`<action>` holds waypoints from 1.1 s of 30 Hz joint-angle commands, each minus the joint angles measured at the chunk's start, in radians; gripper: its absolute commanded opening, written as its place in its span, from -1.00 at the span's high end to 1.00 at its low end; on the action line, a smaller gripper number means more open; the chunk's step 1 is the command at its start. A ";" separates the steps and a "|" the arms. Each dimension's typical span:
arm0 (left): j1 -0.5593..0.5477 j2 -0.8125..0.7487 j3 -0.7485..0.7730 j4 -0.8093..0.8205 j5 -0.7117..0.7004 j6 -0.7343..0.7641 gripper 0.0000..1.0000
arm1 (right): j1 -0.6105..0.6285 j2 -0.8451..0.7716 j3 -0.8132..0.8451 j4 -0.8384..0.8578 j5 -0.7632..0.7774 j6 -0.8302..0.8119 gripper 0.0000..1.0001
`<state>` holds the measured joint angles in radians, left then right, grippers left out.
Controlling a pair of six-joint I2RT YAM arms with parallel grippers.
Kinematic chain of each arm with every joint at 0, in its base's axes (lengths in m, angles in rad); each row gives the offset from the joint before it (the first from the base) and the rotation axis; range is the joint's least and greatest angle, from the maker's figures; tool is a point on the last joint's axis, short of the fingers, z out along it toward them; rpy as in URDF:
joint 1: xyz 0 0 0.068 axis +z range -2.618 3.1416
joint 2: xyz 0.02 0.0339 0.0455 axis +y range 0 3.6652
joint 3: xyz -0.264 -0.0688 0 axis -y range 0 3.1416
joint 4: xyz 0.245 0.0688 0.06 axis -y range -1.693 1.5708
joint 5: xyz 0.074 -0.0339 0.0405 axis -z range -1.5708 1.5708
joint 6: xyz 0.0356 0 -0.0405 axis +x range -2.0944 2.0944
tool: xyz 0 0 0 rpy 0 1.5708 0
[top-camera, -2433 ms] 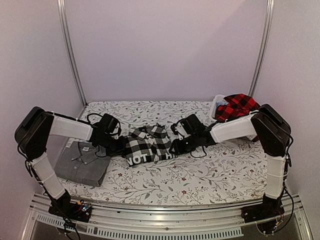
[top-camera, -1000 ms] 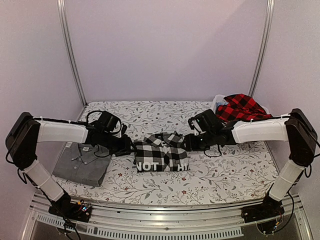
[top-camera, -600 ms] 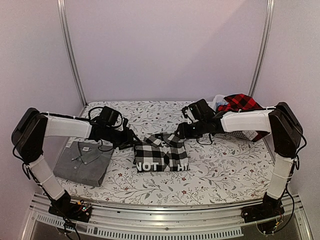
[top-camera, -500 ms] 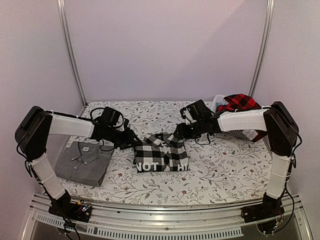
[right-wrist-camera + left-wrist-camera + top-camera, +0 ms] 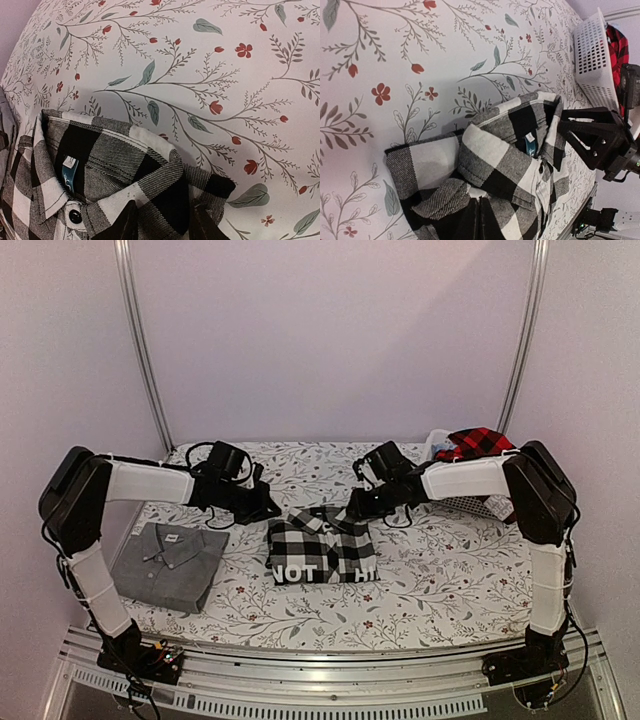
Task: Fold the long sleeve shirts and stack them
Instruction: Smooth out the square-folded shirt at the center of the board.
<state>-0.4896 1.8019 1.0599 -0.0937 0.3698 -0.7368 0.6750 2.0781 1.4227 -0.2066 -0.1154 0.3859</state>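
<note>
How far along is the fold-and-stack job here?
Done: grey shirt folded at left, black-and-white check shirt folded mid-table. In hand: left pincer shut and right pincer open by its collar end. Left: stacking those two, and the red check shirt, unfolded on the basket.

A floral-patterned cloth [image 5: 430,590] covers the table [image 5: 300,652]. A white plastic basket [image 5: 592,60] with perforated walls stands at its far right corner. Two metal posts [image 5: 140,350] rise from the far corners.

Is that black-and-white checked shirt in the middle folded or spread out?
Folded: the checked shirt lies as a compact rectangle, collar at its far end, no sleeves sticking out.
</note>
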 commanded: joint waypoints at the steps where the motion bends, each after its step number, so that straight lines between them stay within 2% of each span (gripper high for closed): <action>1: 0.012 -0.024 0.032 -0.038 -0.052 0.063 1.00 | -0.005 0.025 0.048 -0.020 -0.018 -0.012 0.55; 5: 0.031 -0.011 0.024 -0.051 -0.040 0.062 1.00 | -0.005 0.024 0.066 -0.033 -0.011 -0.013 0.84; 6: 0.032 -0.009 0.022 -0.055 -0.041 0.059 0.91 | -0.004 0.021 0.069 -0.036 -0.010 -0.014 0.87; 8: 0.032 -0.006 0.018 -0.074 -0.041 0.048 0.59 | -0.005 0.016 0.075 -0.041 -0.006 -0.017 0.87; 10: 0.032 -0.010 0.001 -0.064 -0.034 0.041 0.41 | -0.004 0.013 0.079 -0.048 -0.003 -0.019 0.88; 13: 0.033 -0.007 -0.021 -0.049 -0.010 0.027 0.34 | -0.005 0.013 0.080 -0.051 -0.004 -0.020 0.88; 16: 0.032 0.016 -0.023 -0.045 0.012 0.019 0.18 | -0.005 0.013 0.082 -0.055 -0.004 -0.019 0.88; 27: 0.019 0.051 -0.027 -0.047 0.027 0.000 0.14 | -0.005 0.006 0.082 -0.057 -0.004 -0.015 0.88; 31: 0.016 0.050 -0.030 -0.031 0.035 -0.004 0.25 | -0.005 0.005 0.082 -0.057 -0.003 -0.015 0.89; 33: 0.012 0.050 -0.024 -0.028 0.037 -0.003 0.45 | -0.005 0.002 0.082 -0.057 -0.003 -0.015 0.89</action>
<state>-0.4679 1.8423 1.0378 -0.1398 0.3920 -0.7418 0.6739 2.0892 1.4803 -0.2554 -0.1223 0.3767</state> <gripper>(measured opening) 0.350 0.057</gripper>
